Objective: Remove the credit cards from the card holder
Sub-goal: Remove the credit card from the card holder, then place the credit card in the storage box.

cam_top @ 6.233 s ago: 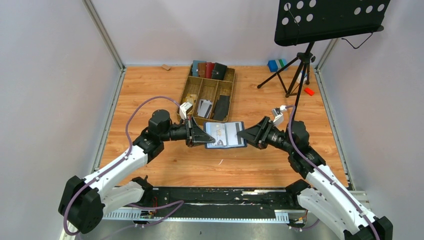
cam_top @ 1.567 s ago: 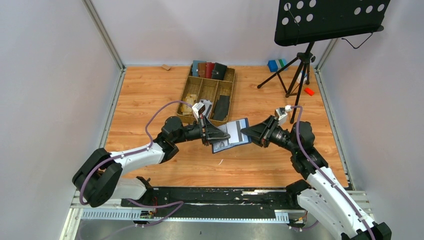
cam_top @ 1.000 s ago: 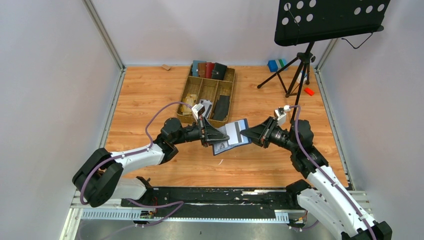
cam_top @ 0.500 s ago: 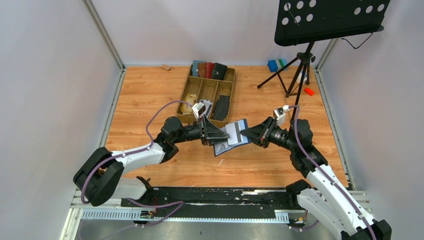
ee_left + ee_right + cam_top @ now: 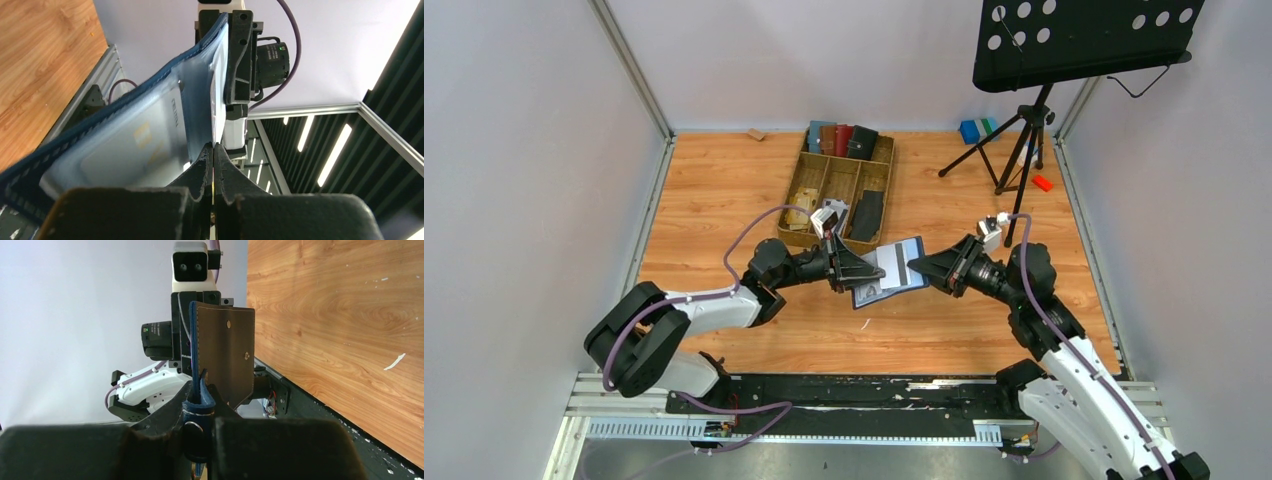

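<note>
The card holder (image 5: 894,270) hangs open and tilted above the table between my two grippers. My right gripper (image 5: 912,268) is shut on its blue side tab (image 5: 200,402); the outer face (image 5: 225,355) looks brown from there. My left gripper (image 5: 870,272) meets the holder from the other side. In the left wrist view the left gripper (image 5: 213,148) is shut, and a thin pale credit card edge (image 5: 215,100) runs from the far flap down into the tips. Another credit card (image 5: 142,140) with a gold chip sits behind the clear pocket of the near flap (image 5: 75,150).
A wooden compartment tray (image 5: 807,178) holds cards and a dark holder behind the grippers. Several other holders (image 5: 842,138) stand along its back. A music stand tripod (image 5: 1022,140), a blue block (image 5: 971,130) and a red block (image 5: 1042,183) are at the right rear.
The holder, held level above the table six seconds ago, is now tilted. Over the last second my left gripper opened and shut again, and the left arm's elbow shifted right.
</note>
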You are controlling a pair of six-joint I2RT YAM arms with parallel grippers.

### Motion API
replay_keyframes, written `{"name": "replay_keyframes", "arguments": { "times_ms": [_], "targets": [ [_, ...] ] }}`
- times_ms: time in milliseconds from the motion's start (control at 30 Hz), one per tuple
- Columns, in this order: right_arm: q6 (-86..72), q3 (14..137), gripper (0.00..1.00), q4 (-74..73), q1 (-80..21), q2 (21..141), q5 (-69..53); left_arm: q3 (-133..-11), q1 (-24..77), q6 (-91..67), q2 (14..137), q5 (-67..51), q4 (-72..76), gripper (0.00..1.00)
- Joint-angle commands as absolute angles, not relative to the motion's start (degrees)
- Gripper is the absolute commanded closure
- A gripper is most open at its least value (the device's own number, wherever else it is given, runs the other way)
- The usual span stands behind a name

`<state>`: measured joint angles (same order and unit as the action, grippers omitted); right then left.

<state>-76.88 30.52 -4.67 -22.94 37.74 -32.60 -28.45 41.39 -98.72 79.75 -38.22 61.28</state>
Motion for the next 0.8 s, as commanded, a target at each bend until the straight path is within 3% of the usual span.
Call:
{"name": "replay_keyframes", "arguments": {
  "times_ms": [0, 367, 433, 600, 767],
  "targets": [
    [-78.87, 31.3, 1.0, -6.14, -21.63, 34.13, -29.8, -26.48, 41.07, -99.87, 78.06, -37.4, 66.19, 0.98],
    [-74.15, 33.22, 1.0, -13.5, -20.22, 33.88, -28.12, -23.68, 36.8, -93.71, 69.0, -39.83, 51.91, 1.0],
    [-71.67, 34.88, 1.0, -18.09, -20.13, 33.69, -26.52, -24.75, 34.35, -88.53, 65.53, -41.09, 41.12, 1.0],
    [-67.48, 36.23, 1.0, -24.39, -20.02, 32.67, -24.89, -38.39, 30.67, -60.74, 61.37, -38.5, -6.21, 1.0],
    [-61.7, 38.98, 1.0, -30.14, -19.91, 32.9, -23.04, -52.76, 30.48, -42.8, 69.43, -32.98, -27.46, 1.0]
  ]
}}
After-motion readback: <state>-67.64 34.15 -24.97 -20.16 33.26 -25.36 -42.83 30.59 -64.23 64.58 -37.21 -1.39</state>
